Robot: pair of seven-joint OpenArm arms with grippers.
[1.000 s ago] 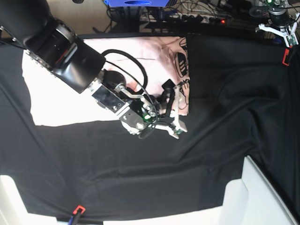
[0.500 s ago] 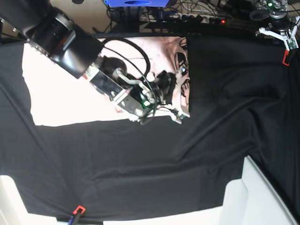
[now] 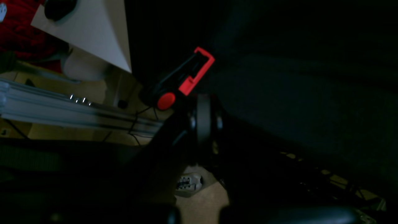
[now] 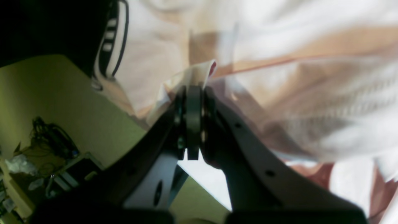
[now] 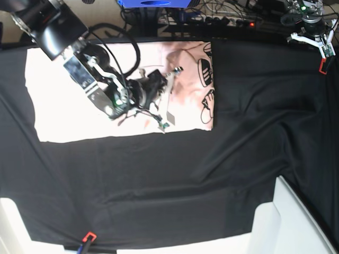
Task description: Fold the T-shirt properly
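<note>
The pale pink T-shirt (image 5: 79,100) lies flat at the back left of the black table cloth (image 5: 212,185). Black graphics (image 5: 205,71) show along its right edge. My right gripper (image 5: 168,98) is over the shirt's right half. In the right wrist view the right gripper (image 4: 193,93) is shut on a small raised fold of the T-shirt (image 4: 199,73). My left gripper (image 5: 320,46) hovers at the table's back right corner, away from the shirt. In the left wrist view the left gripper (image 3: 203,105) looks shut and holds nothing.
A red clamp (image 5: 321,64) grips the cloth edge by the left gripper and also shows in the left wrist view (image 3: 196,67). Another red clamp (image 5: 89,236) is at the front left. White panels (image 5: 296,222) stand at the front right. Cables (image 5: 222,18) run behind the table.
My right arm has swung up and left, from the shirt's lower right corner to over its right half, its gripper pinching cloth. The left gripper has barely moved.
</note>
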